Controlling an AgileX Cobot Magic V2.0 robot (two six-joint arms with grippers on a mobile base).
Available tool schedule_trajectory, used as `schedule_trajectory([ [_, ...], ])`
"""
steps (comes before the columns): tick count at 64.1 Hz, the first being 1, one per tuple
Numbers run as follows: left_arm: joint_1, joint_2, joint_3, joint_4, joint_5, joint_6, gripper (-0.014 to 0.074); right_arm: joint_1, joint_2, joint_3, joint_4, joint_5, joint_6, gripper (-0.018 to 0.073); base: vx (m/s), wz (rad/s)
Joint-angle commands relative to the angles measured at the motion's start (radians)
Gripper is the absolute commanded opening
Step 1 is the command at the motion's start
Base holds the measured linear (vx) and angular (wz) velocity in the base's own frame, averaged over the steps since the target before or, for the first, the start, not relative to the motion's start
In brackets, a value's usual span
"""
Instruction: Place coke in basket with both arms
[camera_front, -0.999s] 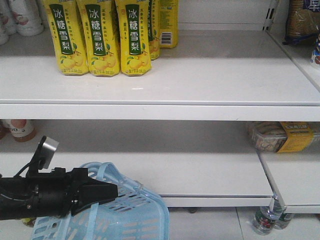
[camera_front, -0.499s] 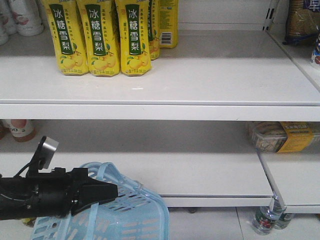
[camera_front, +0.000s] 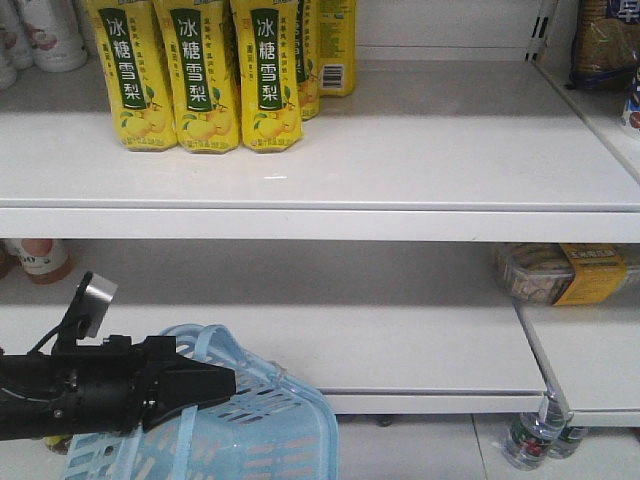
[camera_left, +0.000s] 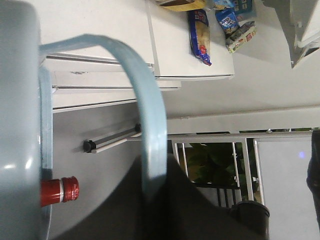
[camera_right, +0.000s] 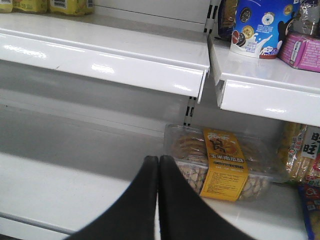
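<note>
**Two grippers closed: one on the basket, one on nothing**

Two arms are in play, so start at your left. Your left gripper (camera_front: 226, 383) reaches in from the left edge of the front view and is clamped on the handle (camera_left: 150, 120) of the basket (camera_front: 262, 436). On the left wrist view the pale blue handle arches across and ends in the dark fingers. The basket hangs tilted under that gripper, in front of the lowest shelf (camera_front: 400, 350).

The coke (camera_left: 60, 191) is in the basket. You see only its red cap, poking past the basket's rim on the left wrist view. The basket wall hides the rest of the bottle.

High above the basket, yellow cartons (camera_front: 195, 75) stand in a row on the upper shelf.

Well to the right of the basket, your right gripper (camera_right: 158, 159) has its two black fingers pressed together with nothing between them. It points at a clear biscuit pack (camera_right: 220, 162) with a yellow label, which lies on the shelf to the right of the basket.
</note>
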Motion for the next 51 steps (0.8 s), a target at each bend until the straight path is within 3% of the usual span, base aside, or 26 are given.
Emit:
schedule_trajectory([
  [1,-0.001,-0.032,-0.031,-0.12,0.086,-0.001,-0.0006,-0.003,0.014,-0.025,-0.043,-0.055,-0.007,-0.0009,0.0,0.0],
  [26,-0.001,-0.067,-0.03,-0.061,0.155,-0.001,-0.0006,-0.003,0.014,-0.025,-0.043,-0.055,-0.007,-0.0009,0.0,0.0],
  [39,-0.002,-0.228,-0.029,0.005,0.163,-0.001,-0.0006,-0.003,0.014,-0.025,-0.043,-0.055,-0.007,-0.0009,0.0,0.0],
  [51,-0.002,-0.435,-0.029,0.117,0.123,-0.001,-0.0006,-0.003,0.014,-0.025,-0.043,-0.054,-0.007,-0.0009,0.0,0.0],
])
